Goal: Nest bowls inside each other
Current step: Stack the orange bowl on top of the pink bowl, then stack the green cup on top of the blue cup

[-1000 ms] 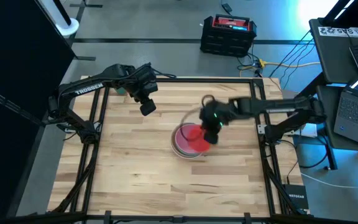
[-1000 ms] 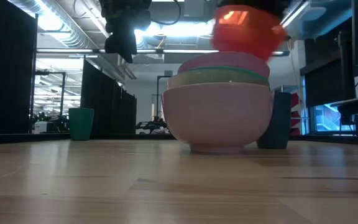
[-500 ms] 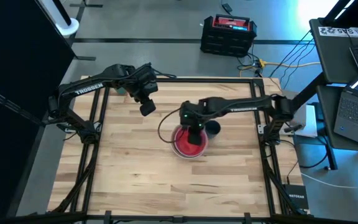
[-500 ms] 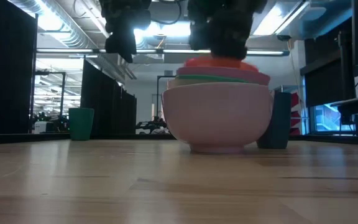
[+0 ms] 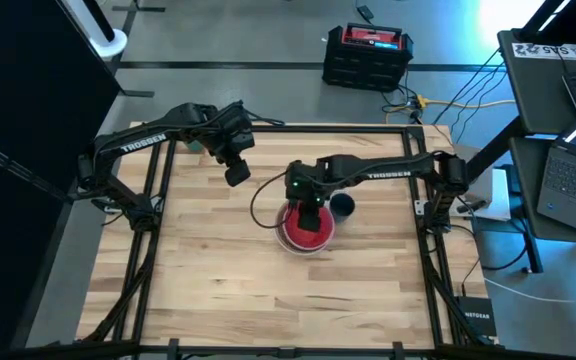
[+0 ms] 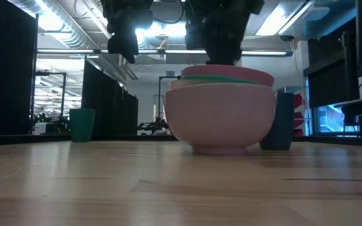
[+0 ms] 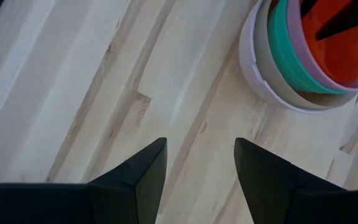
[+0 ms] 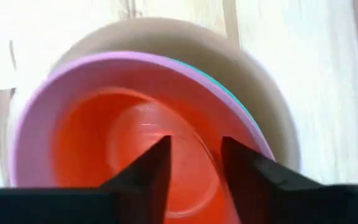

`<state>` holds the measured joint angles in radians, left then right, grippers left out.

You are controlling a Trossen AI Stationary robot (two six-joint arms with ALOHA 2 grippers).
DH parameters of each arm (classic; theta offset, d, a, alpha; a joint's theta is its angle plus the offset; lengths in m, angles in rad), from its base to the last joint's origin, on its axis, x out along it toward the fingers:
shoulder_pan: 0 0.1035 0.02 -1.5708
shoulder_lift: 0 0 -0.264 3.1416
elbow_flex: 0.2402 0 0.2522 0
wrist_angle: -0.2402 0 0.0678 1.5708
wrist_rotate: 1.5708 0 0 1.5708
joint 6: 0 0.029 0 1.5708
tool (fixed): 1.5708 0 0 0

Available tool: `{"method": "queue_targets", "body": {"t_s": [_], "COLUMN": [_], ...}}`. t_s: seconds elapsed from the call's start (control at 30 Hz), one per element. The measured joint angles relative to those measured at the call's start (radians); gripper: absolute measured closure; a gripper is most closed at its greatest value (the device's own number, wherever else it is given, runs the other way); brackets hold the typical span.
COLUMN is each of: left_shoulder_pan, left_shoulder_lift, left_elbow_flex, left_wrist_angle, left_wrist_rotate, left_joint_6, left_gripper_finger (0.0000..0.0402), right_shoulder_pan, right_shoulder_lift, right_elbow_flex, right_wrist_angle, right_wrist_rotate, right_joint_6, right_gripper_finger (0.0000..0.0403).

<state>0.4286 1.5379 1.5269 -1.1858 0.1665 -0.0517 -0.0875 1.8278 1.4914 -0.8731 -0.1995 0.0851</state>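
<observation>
Red-orange bowl (image 8: 142, 155) now nested in pink bowl (image 8: 42, 124), right pincer (image 8: 194, 165) parted, empty above it

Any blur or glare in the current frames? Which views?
Right wrist view: red-orange bowl and pink bowl soft, tabletop washed out. Low view: ceiling lights glare, arms silhouetted, bowl stack sharp. Left wrist view: crisp. High view: blue cast at right edge.

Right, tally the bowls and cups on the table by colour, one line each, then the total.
Light pink bowl: 1
Peach bowl: 1
Green bowl: 1
Pink bowl: 1
Red-orange bowl: 1
Teal-green cup: 1
Dark blue cup: 1
Total: 7
</observation>
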Motion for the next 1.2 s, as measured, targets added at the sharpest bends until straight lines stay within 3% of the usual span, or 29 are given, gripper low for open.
{"method": "queue_targets", "body": {"t_s": [0.37, 0.5, 0.57, 0.7, 0.77, 1.0, 1.2], "left_shoulder_pan": [0.000, 0.000, 0.007, 0.087, 0.174, 0.452, 0.484], "left_shoulder_lift": [0.000, 0.000, 0.000, 0.000, 0.002, 0.102, 0.160], "left_elbow_flex": [0.000, 0.000, 0.000, 0.000, 0.001, 0.001, 0.001], "left_wrist_angle": [0.001, -0.009, -0.029, -0.091, -0.121, -0.177, -0.159], "left_wrist_rotate": [0.000, -0.012, -0.137, -0.617, -0.689, -0.571, -0.512], "left_joint_6": [0.001, 0.034, 0.038, -0.077, -0.121, -0.145, -0.090], "left_gripper_finger": [0.0230, 0.0230, 0.0230, 0.0230, 0.0230, 0.0230, 0.0230], "right_shoulder_pan": [0.000, -0.023, -0.039, -0.059, -0.060, -0.064, -0.064], "right_shoulder_lift": [-0.002, -0.002, -0.002, -0.002, -0.002, -0.002, -0.002], "right_elbow_flex": [0.106, 0.108, 0.108, 0.108, 0.108, 0.107, 0.107], "right_wrist_angle": [0.068, 0.167, 0.172, 0.165, 0.165, 0.168, 0.168], "right_wrist_rotate": [-0.024, 0.022, 0.026, 0.031, 0.031, 0.030, 0.030], "right_joint_6": [-0.133, -0.146, -0.144, -0.138, -0.138, -0.137, -0.136], "right_gripper_finger": [0.0131, 0.0126, 0.0126, 0.0126, 0.0126, 0.0126, 0.0126]}}
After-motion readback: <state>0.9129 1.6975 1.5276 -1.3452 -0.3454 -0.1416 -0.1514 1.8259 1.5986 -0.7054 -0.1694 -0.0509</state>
